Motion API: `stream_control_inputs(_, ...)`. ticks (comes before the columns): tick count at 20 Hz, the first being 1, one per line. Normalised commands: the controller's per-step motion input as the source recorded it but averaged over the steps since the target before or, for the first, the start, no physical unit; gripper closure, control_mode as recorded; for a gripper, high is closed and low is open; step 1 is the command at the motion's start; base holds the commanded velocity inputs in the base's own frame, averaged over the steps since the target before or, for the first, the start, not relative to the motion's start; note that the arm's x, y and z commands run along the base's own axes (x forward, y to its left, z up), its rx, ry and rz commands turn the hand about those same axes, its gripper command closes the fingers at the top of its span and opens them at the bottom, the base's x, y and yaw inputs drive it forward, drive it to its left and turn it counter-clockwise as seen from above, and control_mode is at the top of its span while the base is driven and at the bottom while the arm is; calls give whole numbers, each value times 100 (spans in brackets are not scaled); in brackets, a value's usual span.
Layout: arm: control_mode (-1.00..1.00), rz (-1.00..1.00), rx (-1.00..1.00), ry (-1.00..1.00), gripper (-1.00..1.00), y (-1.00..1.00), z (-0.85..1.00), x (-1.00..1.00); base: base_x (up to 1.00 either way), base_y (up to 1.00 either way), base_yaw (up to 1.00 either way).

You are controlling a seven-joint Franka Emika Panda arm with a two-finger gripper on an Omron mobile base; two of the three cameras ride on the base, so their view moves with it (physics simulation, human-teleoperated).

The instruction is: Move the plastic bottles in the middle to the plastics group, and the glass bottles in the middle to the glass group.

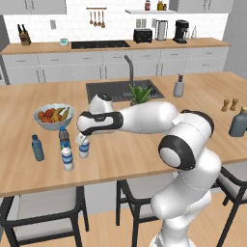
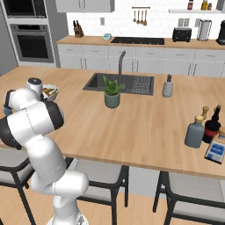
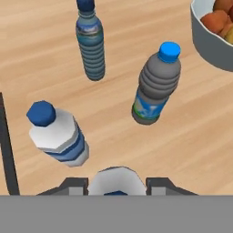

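Small white plastic bottle with a blue cap (image 3: 114, 178) was clamped in the dark two-finger gripper (image 3: 116, 187), just beside three small slim bottles (image 3: 157, 86) (plastics group, probably). Looked like placement. Next: release, lift straight up, don't clip neighbours. Grey bowl (image 3: 205, 41) held fruit. Squat grey-blue glass bottle (image 1: 239, 123) stood well apart.

Grey bottle (image 3: 156, 86), blue cap; tan-wood counter (image 3: 45, 50).

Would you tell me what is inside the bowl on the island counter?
The bowl holds fruit: red-orange round pieces and yellow bananas. Whatever lies beneath the top layer is covered by the fruit and the bowl's wall.
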Motion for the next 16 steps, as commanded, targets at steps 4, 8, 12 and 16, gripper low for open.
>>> stream_control_inputs(4,-100,4,-1,0,100,10,-8,0,0,0,0)
stream_control_inputs(8,-100,1,-4,0,100,14,-12,0,0,0,0)
stream_control_inputs(12,-100,0,-6,0,100,11,-6,0,0,0,0)
stream_control_inputs(16,-100,1,-7,0,100,15,-1,0,0,0,0)
